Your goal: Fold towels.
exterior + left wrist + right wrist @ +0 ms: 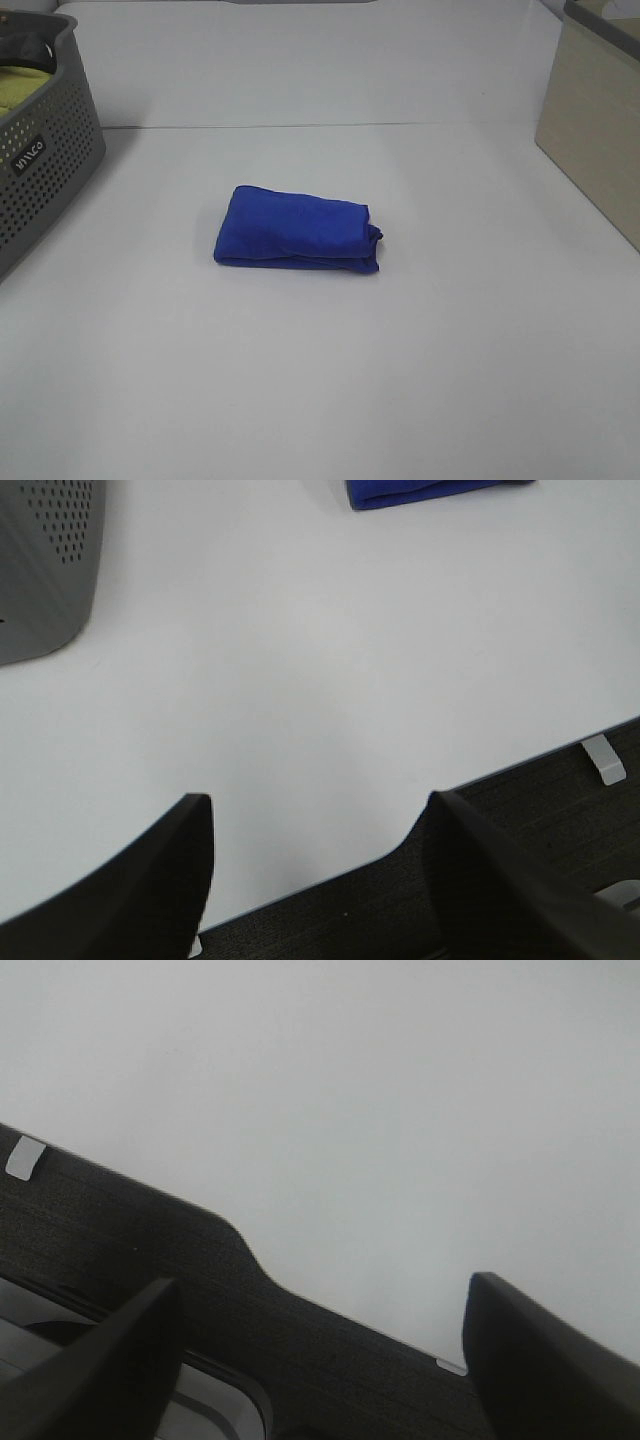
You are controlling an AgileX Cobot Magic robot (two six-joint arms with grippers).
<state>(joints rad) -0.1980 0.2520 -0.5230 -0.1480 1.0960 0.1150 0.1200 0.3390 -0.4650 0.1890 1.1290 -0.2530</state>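
Observation:
The royal-blue towel lies folded into a small rectangle in the middle of the white table. One edge of it shows in the left wrist view. No arm or gripper shows in the exterior high view. My left gripper is open and empty, held over the table's front edge, far from the towel. My right gripper is open and empty, also over the table's front edge. The towel is out of the right wrist view. No white tag shows on the towel.
A grey perforated basket holding a yellow-green cloth stands at the far left, also in the left wrist view. A beige box stands at the far right. Dark floor lies beyond the table's front edge.

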